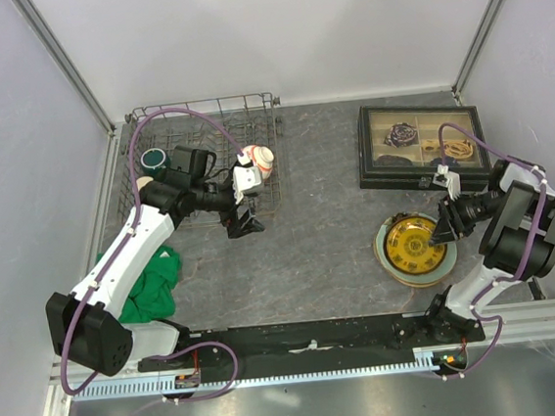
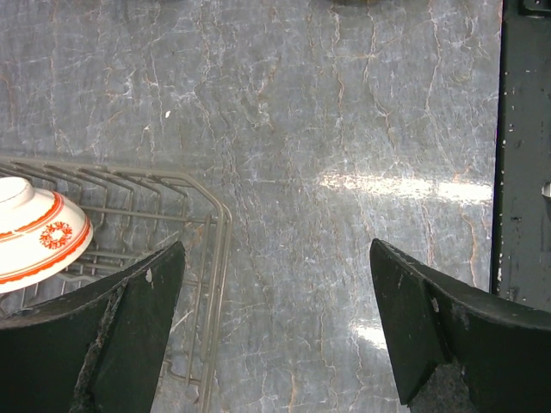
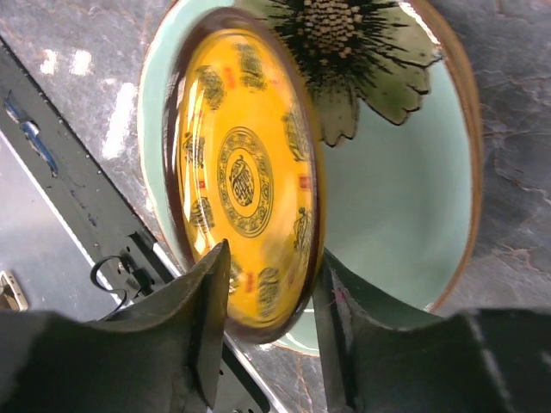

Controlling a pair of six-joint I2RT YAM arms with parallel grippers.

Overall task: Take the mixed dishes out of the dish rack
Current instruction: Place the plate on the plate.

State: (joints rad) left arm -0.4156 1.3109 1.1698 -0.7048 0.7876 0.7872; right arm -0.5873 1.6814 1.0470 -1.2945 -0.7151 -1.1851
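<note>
The grey wire dish rack [image 1: 200, 117] stands at the back left. It holds a dark green mug [image 1: 155, 161] and a small red-and-white bowl [image 1: 261, 158], upside down. My left gripper [image 1: 244, 221] is open and empty, over the table just off the rack's near right corner [image 2: 207, 258], with the bowl [image 2: 34, 228] to its left. My right gripper [image 1: 444, 229] is opening at the rim of the yellow-gold patterned dish [image 3: 245, 172], which sits over the pale green plate [image 3: 387, 198] on the table at the right. The cream plate and beige cup are out of view.
A dark-framed box of trinkets [image 1: 419, 145] stands behind the right gripper. A green cloth [image 1: 157, 279] lies under the left arm. A black rail [image 1: 310, 338] runs along the near edge. Walls close in on both sides and the back.
</note>
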